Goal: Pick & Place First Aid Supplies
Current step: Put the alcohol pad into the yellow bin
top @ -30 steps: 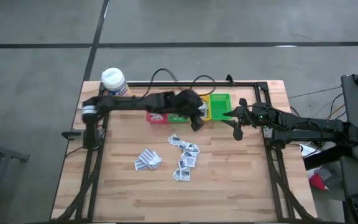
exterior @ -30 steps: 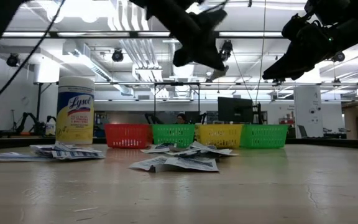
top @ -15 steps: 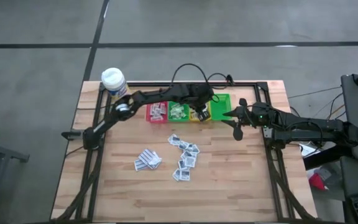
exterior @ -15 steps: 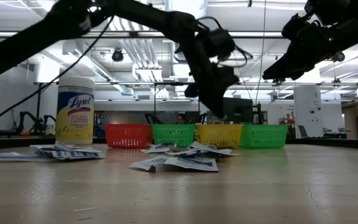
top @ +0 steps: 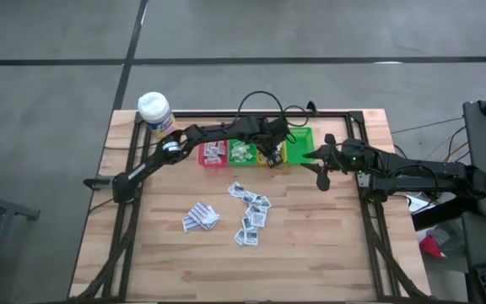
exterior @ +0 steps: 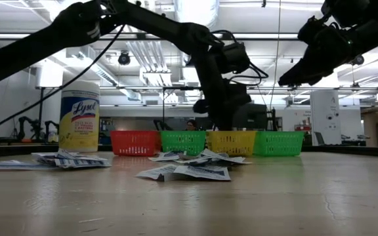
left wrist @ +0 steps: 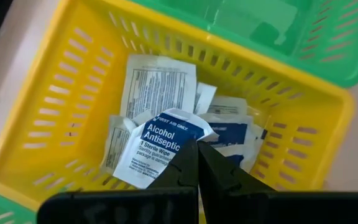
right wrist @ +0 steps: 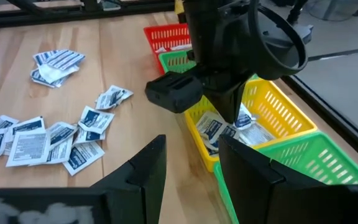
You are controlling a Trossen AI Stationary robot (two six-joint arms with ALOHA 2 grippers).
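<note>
here the left tool (left wrist: 196, 163) pinches an alcohol wipe (left wrist: 157, 152) over the yellow bin (left wrist: 61, 93).

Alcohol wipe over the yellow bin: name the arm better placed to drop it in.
Left. Its gripper is shut on the alcohol wipe directly above the yellow bin. The right gripper waits open beside the bins, holding nothing.

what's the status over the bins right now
Left tool shut on alcohol wipe packet, down in yellow bin. Right tool open, waiting near the green bin. Loose packets on table. Nothing blocking.
</note>
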